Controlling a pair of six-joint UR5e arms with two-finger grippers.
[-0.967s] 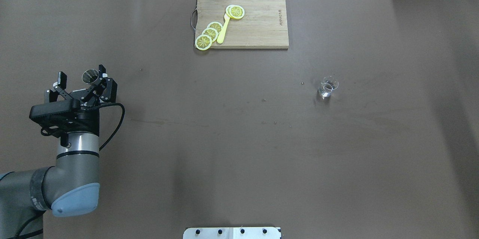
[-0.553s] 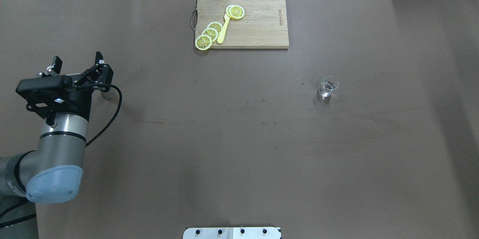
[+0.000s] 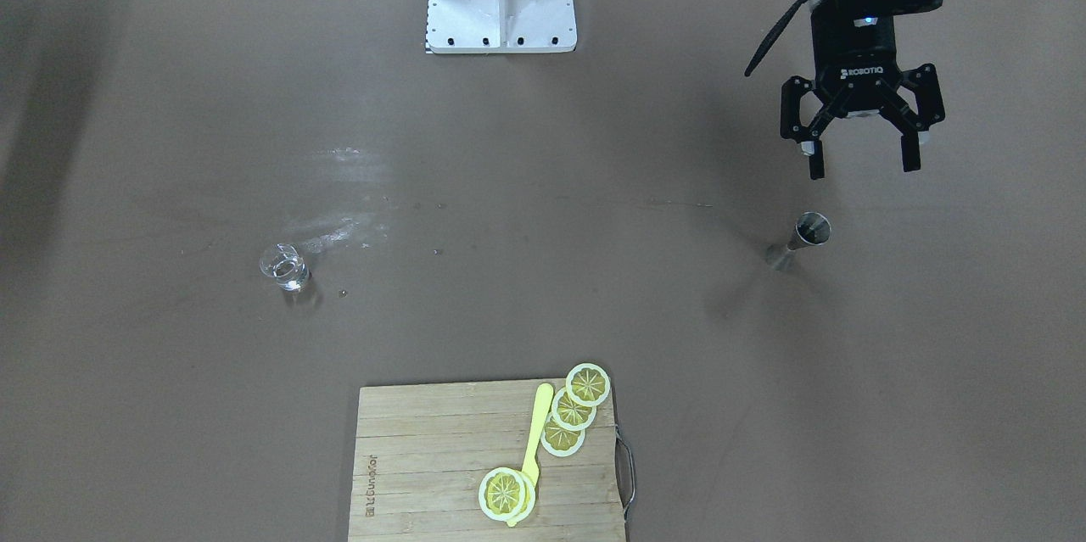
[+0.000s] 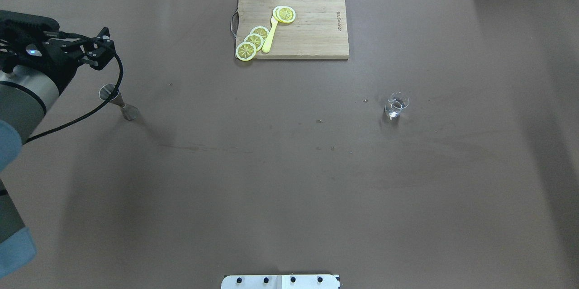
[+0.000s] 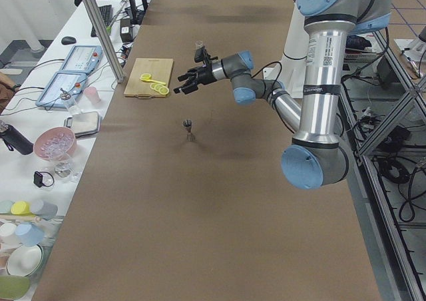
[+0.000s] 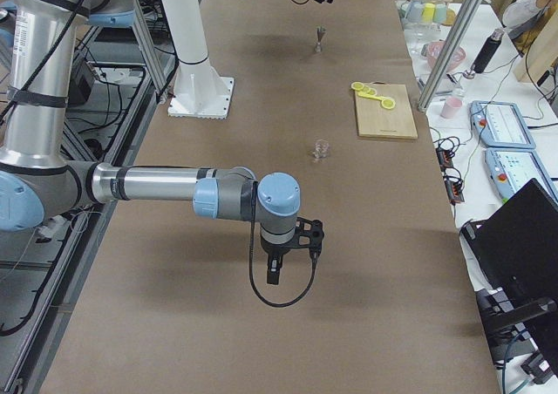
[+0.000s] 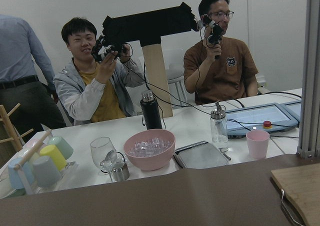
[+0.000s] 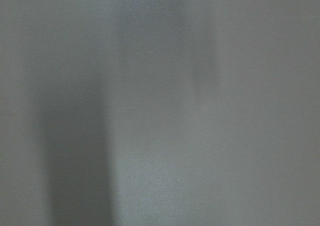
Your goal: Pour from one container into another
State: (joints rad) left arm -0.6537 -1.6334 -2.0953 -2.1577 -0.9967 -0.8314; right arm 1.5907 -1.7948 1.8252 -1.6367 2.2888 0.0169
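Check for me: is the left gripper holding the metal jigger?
No, the left gripper is open and empty, and the metal jigger stands by itself, apart from it.

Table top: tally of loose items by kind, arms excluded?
metal jigger: 1
small glass: 1
cutting board: 1
lemon slices: 4 clear to see; one more may lie under the slice at the utensil's end
yellow utensil: 1
Total: 8
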